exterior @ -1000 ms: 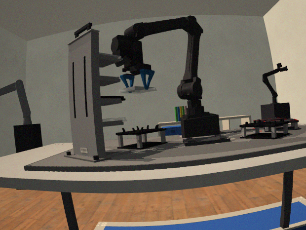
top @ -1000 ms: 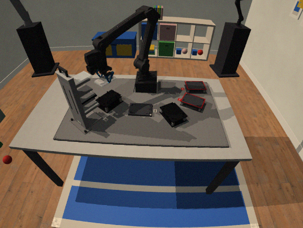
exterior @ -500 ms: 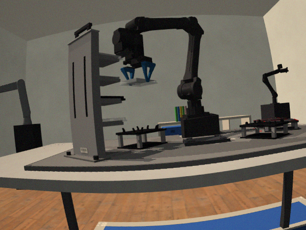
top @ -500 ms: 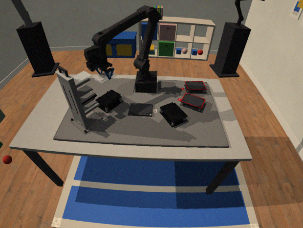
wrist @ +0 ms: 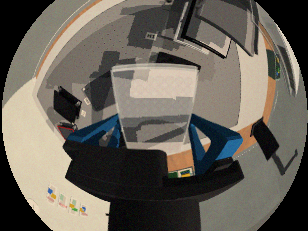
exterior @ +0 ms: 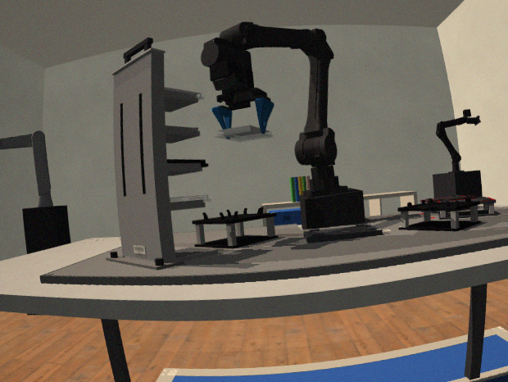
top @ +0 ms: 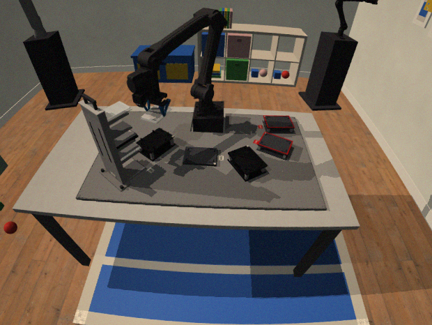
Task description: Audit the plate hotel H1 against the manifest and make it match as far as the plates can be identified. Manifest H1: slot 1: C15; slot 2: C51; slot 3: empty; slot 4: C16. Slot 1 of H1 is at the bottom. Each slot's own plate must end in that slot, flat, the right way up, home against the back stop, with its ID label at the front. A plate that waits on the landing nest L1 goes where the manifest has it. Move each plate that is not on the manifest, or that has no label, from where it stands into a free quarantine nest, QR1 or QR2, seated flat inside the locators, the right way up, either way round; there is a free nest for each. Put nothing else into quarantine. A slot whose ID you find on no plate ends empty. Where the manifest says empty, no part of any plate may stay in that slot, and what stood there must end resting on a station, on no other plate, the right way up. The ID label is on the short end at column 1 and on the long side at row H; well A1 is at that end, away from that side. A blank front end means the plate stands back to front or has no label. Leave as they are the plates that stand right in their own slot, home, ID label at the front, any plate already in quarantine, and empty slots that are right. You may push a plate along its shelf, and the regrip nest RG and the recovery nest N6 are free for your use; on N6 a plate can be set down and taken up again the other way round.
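Note:
My gripper (exterior: 242, 116) is shut on a pale translucent plate (exterior: 244, 132) and holds it flat in the air, to the right of the hotel H1 (exterior: 143, 156), level with its third shelf. In the top view the gripper (top: 156, 106) and the plate (top: 152, 116) hang above the mat's back left part. The wrist view shows the plate (wrist: 155, 103) between the blue fingers. No label on the plate can be read. The hotel's second shelf (exterior: 184, 167) looks dark. A pale edge shows on the bottom shelf (exterior: 188, 200).
A black raised nest (top: 156, 141) stands by the hotel, a flat dark nest (top: 201, 155) at mid-mat, another black nest (top: 247, 161) to its right. Two red-edged nests (top: 278, 122) (top: 274, 143) stand at the back right. The arm's base (top: 207, 116) is behind.

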Controlling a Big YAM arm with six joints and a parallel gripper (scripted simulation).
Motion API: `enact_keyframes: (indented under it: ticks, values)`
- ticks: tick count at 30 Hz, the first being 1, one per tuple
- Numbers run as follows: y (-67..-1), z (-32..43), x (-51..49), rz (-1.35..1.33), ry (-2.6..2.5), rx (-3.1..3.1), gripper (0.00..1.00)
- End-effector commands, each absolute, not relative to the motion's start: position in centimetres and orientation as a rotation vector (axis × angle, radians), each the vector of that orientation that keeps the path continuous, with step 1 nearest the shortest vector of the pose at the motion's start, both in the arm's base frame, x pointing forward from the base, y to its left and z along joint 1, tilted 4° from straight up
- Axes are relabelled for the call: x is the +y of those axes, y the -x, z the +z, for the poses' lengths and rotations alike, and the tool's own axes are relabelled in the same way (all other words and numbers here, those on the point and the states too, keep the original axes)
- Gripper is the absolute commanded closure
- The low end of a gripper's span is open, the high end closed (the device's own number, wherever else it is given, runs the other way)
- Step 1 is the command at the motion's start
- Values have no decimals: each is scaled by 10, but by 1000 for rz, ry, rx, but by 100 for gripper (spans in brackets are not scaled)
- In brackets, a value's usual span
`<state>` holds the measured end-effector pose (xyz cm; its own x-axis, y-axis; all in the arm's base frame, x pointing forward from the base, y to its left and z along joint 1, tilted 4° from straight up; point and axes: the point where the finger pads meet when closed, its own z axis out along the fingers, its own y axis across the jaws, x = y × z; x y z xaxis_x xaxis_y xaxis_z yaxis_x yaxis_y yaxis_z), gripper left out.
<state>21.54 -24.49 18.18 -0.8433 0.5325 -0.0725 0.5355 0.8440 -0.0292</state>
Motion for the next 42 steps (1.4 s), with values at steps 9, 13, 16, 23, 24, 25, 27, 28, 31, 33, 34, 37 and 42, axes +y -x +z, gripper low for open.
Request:
enact_keyframes:
  ticks: [9,13,16,23,24,25,27,28,31,33,34,37,42]
  values:
    - [-255,206,-238,-129,-581,2974,14]
    - [-267,206,-230,-130,-580,2971,14]
    - [-275,206,-224,-130,-580,2967,14]
    - [-290,206,-213,-127,-579,2964,14]
    - [-292,206,-210,-126,-579,2963,14]
    - [-295,206,-208,-126,-579,2962,14]
    - [-301,206,-204,-123,-579,2962,14]
    - [-303,206,-201,-123,-579,2962,14]
    - [-311,206,-194,-120,-579,2962,14]
    - [-315,206,-189,-119,-554,2968,14]
    - [-317,205,-185,-119,-530,2974,14]
    - [-313,204,-179,-119,-500,2981,14]
    - [-313,195,-160,-112,-350,3024,14]
